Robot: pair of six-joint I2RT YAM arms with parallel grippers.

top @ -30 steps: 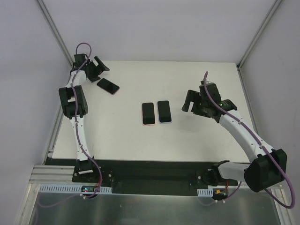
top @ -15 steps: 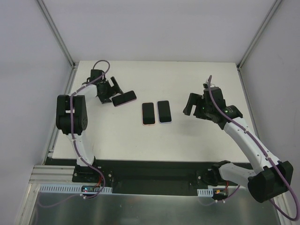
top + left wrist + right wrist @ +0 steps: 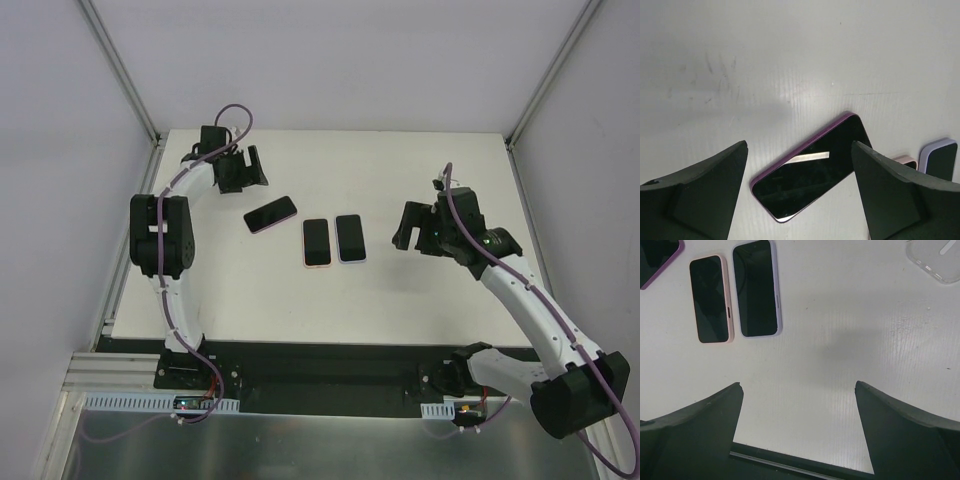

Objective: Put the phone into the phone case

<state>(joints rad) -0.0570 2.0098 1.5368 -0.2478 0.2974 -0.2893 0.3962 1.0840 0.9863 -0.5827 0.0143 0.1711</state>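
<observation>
The left pincer (image 3: pixel 243 170) hovers with its jaws apart, gripping nothing. Just ahead of it, framed between its fingers, the purple-edged phone (image 3: pixel 812 172) lies flat on the white table (image 3: pixel 400 300), dark glossy screen up, its long axis slanted across the pincer's opening. The right pincer (image 3: pixel 415 225) also stands wide apart and empty. Ahead of it to its left lie a pink phone (image 3: pixel 711 298) and a lavender phone (image 3: pixel 756 288), just beside each other, parallel, screens up. Ahead to its right lies a clear phone case (image 3: pixel 935 257), partly cut off by the frame edge.
</observation>
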